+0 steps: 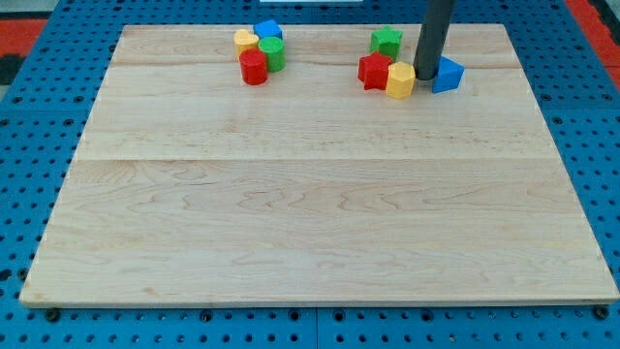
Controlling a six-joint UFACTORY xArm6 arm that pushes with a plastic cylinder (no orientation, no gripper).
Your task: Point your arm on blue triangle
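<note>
The blue triangle [448,74] lies near the view's top right on the wooden board [320,213]. My tip [426,76] stands right at its left side, touching or nearly touching it, between the blue triangle and a yellow hexagon block [400,80]. The dark rod rises from there out of the view's top.
A red star block [374,70] sits left of the yellow hexagon and a green star block [386,42] above it. At the top left is a cluster: a yellow heart [246,41], a blue cube [267,30], a green cylinder [272,53], a red cylinder [254,68].
</note>
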